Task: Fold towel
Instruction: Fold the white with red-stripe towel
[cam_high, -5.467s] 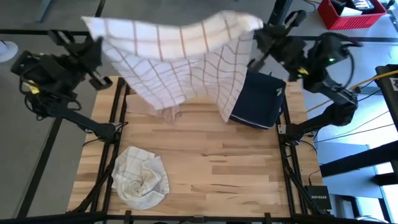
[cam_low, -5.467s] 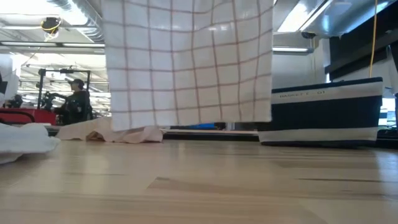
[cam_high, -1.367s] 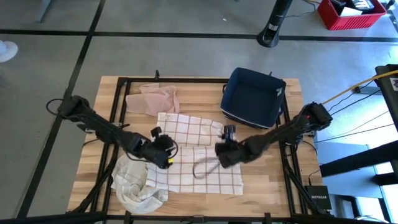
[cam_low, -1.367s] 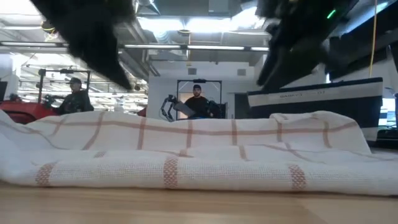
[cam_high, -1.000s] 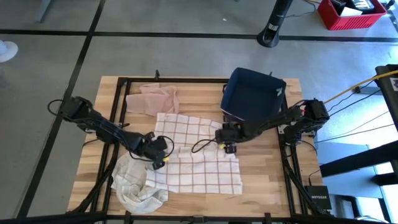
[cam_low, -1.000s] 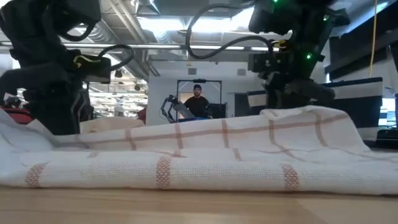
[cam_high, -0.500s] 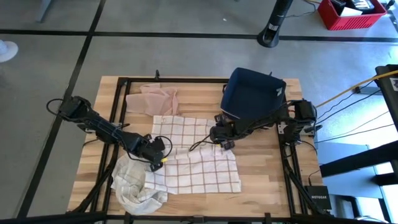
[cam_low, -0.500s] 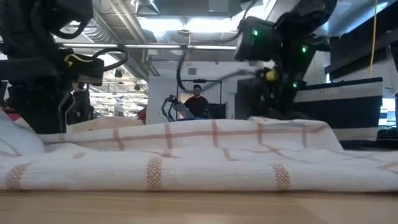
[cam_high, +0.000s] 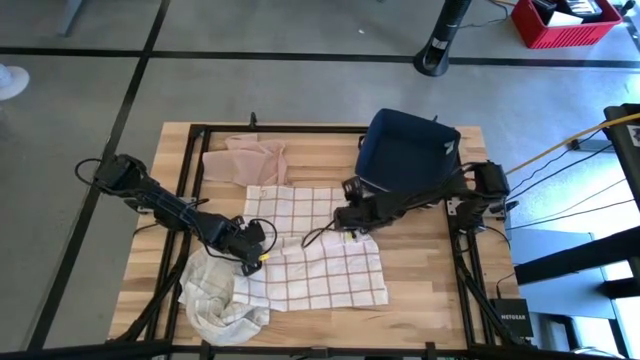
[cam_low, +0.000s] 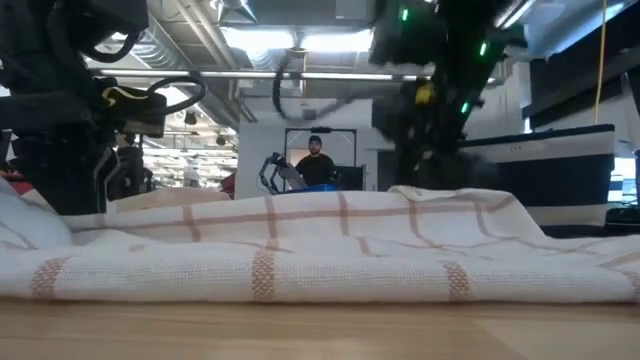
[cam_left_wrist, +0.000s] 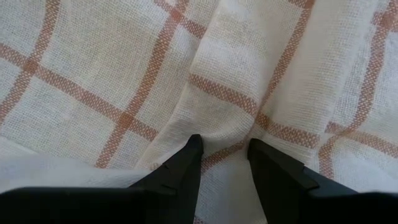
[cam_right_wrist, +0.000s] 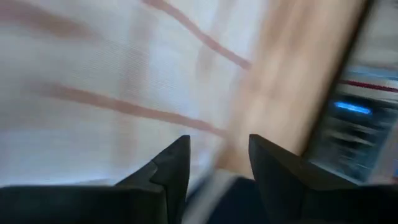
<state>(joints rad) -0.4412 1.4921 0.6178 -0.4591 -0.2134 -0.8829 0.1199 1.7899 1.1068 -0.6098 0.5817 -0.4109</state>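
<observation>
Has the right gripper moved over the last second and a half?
Yes. The right gripper has moved over the checked towel beside the navy basket, now near its corner.

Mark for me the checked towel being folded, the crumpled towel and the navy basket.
checked towel (cam_high: 320, 268), high view, on the flat front half.
crumpled towel (cam_high: 212, 302), high view, on the middle of the heap.
navy basket (cam_high: 405, 152), high view, on its dark inside floor.

2 black jointed arms (cam_high: 165, 205) trailing looped black cables.
</observation>
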